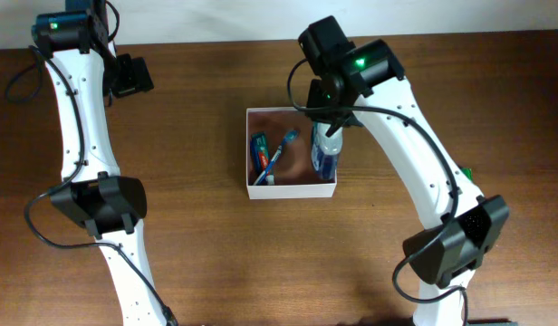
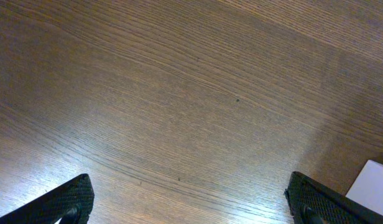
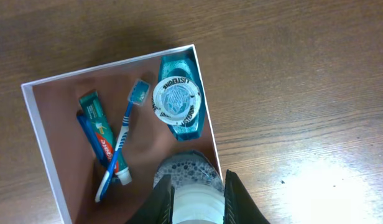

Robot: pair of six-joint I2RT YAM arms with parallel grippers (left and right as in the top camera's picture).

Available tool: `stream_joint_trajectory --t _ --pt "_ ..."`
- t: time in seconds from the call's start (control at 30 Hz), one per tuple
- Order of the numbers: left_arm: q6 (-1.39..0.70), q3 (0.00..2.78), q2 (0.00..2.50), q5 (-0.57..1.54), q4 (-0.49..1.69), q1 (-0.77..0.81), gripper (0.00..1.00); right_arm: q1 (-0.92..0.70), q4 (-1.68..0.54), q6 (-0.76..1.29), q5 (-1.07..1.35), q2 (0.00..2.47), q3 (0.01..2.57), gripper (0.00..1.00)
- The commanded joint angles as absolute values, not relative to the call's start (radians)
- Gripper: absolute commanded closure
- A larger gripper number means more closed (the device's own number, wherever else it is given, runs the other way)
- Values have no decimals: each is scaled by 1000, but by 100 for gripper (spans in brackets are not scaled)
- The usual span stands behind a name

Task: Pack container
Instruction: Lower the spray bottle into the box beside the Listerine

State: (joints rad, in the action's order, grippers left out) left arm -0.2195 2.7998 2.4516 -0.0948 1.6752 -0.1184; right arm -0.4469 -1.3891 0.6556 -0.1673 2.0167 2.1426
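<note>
Dark brown wood-grain table (image 1: 216,263) under everything, pale wall strip (image 1: 216,18) along the far edge.

Right gripper (image 3: 198,182) clenched on a white item (image 3: 193,202) with a speckled, bubbly top, black fingers (image 3: 159,202) pressed to both flanks. Lower part of the item cut off by the frame's bottom edge, so kind of toiletry hard to tell. Held right at the container (image 3: 61,118) wall, about 5 o'clock of the box in the wrist view; resting on the floor inside or lifted, cannot tell.

At 12 o'clock from the grip, upright in the container's corner, a teal mouthwash bottle (image 3: 177,102), round white cap facing the camera. At 10 o'clock, flat on the pinkish-brown floor, a toothbrush (image 3: 120,146) with blue bristles, and touching it a green-and-red toothpaste tube (image 3: 99,130). Dark blue strip along the tube's far side, too narrow to name.

From overhead, right gripper (image 1: 331,125) over the 3 o'clock side of the container (image 1: 293,189), wrist and camera housing covering that upper corner. Only a blue-and-white bottle shape visible beneath; mouthwash or held item, not clear. Container near the table's middle, between the two arms.

Left gripper (image 1: 131,76) well apart, at 10 o'clock from the container, spread wide and grasping nothing. In its own view, just two black tips (image 2: 70,200) at the bottom corners, bare wood between. White corner (image 2: 373,185) poking in at 4 o'clock, mostly cut off, unidentifiable.
</note>
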Motion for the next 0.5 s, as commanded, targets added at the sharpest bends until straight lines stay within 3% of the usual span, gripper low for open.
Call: stream_joint_trajectory --t 0.0,0.47 --pt "-207 2815 2414 -102 1673 -121 1 -453 -1353 665 -173 2004 2114 82" --pt "-207 2815 2414 -102 1673 -121 1 -453 -1317 659 -173 2004 2035 82"
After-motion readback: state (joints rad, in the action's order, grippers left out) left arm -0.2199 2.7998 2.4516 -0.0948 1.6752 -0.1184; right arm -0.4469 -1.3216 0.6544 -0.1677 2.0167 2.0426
